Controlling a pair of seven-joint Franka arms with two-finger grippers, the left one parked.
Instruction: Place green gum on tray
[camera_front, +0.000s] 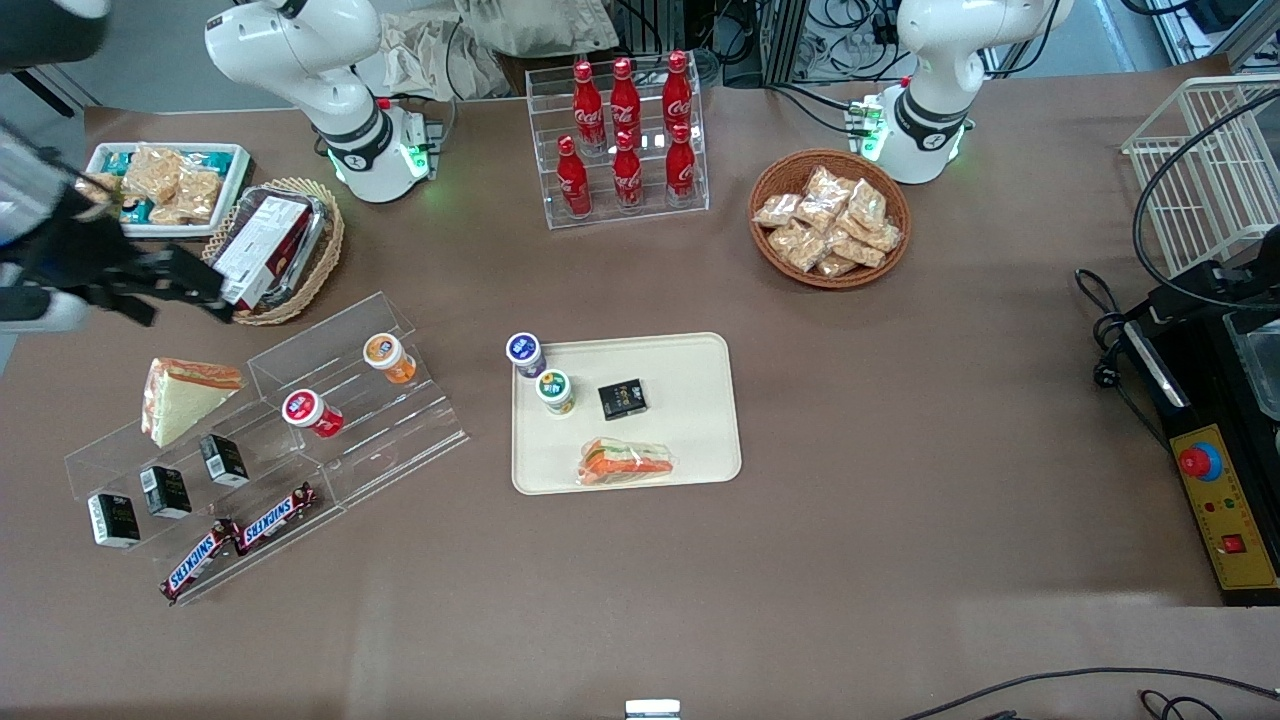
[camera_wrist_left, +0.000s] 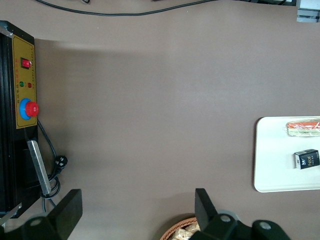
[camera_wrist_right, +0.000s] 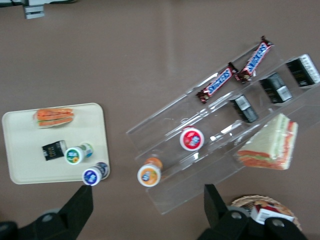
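The small round green gum canister (camera_front: 555, 391), white-lidded with a green label, stands upright on the flat cream-beige plastic tray (camera_front: 690, 430), just beside the purple-lidded canister (camera_front: 525, 353) at the tray's corner and near a small black box (camera_front: 622, 399). The tool (camera_front: 185, 285) hangs wide open and empty above the worktop (camera_front: 900, 420), at the working arm's end, well apart from the tray.

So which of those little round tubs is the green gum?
Find the cream tray mid-table. The green gum stands on it, beside a small black box. Its lid label is green, unlike the purple-lidded tub at the tray's corner. The gripper hovers by the wicker basket, open.
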